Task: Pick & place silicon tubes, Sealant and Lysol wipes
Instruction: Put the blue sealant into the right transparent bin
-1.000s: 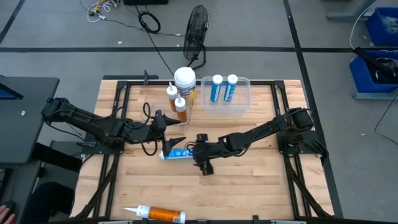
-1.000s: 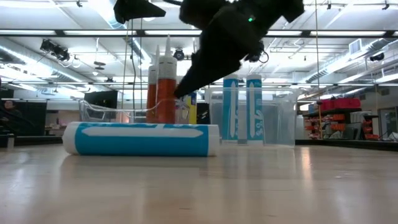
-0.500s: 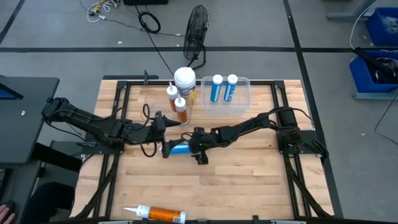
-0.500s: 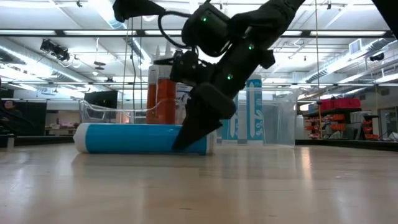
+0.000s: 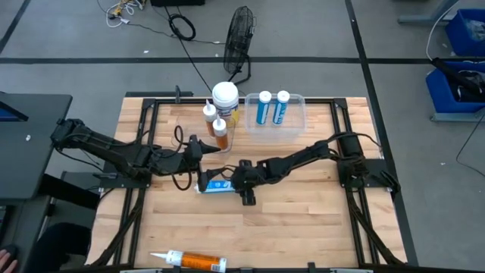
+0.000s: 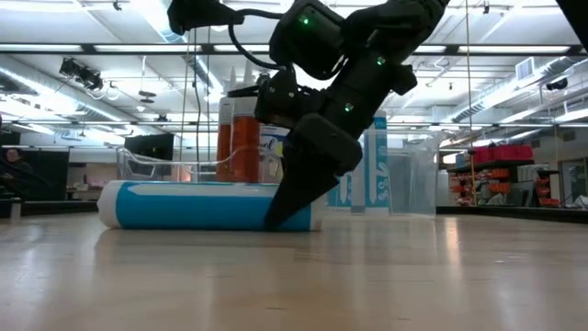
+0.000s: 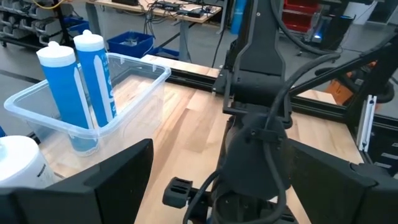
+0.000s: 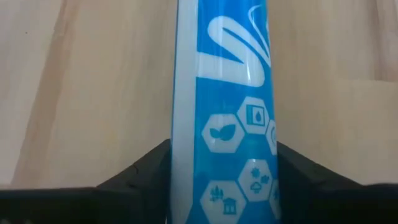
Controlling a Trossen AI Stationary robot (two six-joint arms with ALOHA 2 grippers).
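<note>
Up top: right gripper [image 5: 227, 182] clamped around the blue tube [image 5: 215, 186] lying flat in front of the clear bin [image 5: 300, 125], Lysol wipes [image 5: 225, 97] upright just beside that bin, left gripper [image 5: 214, 160] spread wide near the tube. Down low: same grab, tube [image 6: 188, 205] flat on the table [image 6: 294, 276], bin [image 6: 413, 179] behind. Right wrist cam: dark fingers [image 8: 146, 171] pressed against both sides of the tube [image 8: 224, 112].
</note>
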